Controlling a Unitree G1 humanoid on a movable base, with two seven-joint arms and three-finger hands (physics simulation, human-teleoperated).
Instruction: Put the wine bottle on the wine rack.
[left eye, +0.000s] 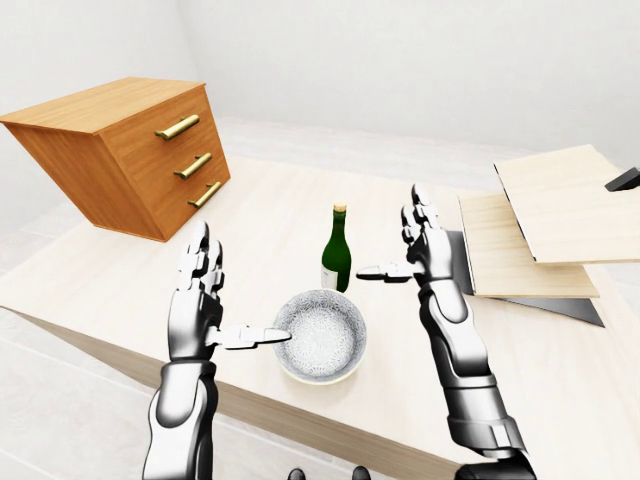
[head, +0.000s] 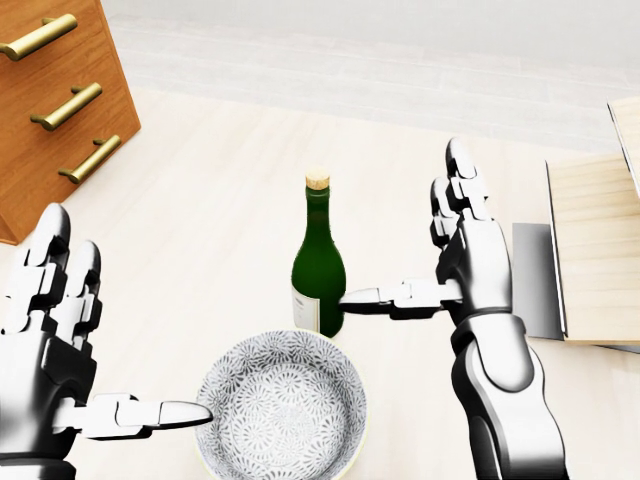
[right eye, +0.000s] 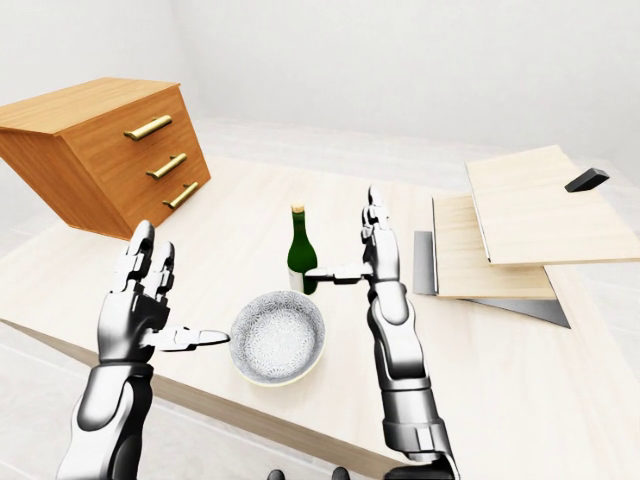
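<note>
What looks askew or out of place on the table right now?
The wooden three-drawer chest at the left-eye view's upper left sits flat, only looking tilted from the camera's angle. The green wine bottle stands upright, and the patterned bowl shows no spill.
</note>
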